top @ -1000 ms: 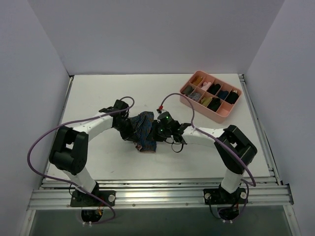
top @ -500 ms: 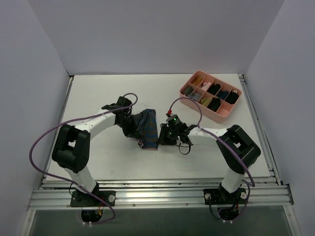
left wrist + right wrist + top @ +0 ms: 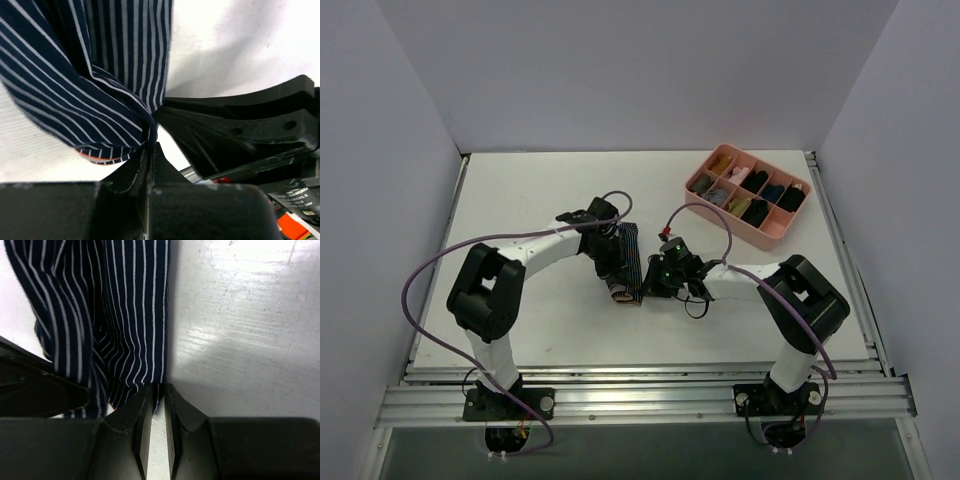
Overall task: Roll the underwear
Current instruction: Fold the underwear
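Top external view: the soft, dark navy, pinstriped cloth underwear [image 3: 631, 262] is gathered into a narrow strip on the white surface [image 3: 520, 200], near the middle, between the two arms. In the left wrist view the left jaws are closed on a bunched fold of the cloth, with the pinkish-red waistband edge [image 3: 92, 157] just beside them. In the right wrist view the right jaws stand almost closed with a thin gap, their tips at the garment's hem. Whether cloth is actually pinched there cannot be told.

The step in hand is judged to be folding the cloth's left side over to the right. It would be done well if the pinched fold were held taut by the left jaws and the opposite hem were gripped firmly, so that the layers are laid evenly.

The pink divided plastic tray [image 3: 730, 220] is set at the far right, well apart from the garment. Small dark rolled bundles [image 3: 755, 212] are held in several compartments. The lighter items in the others are too small to identify.
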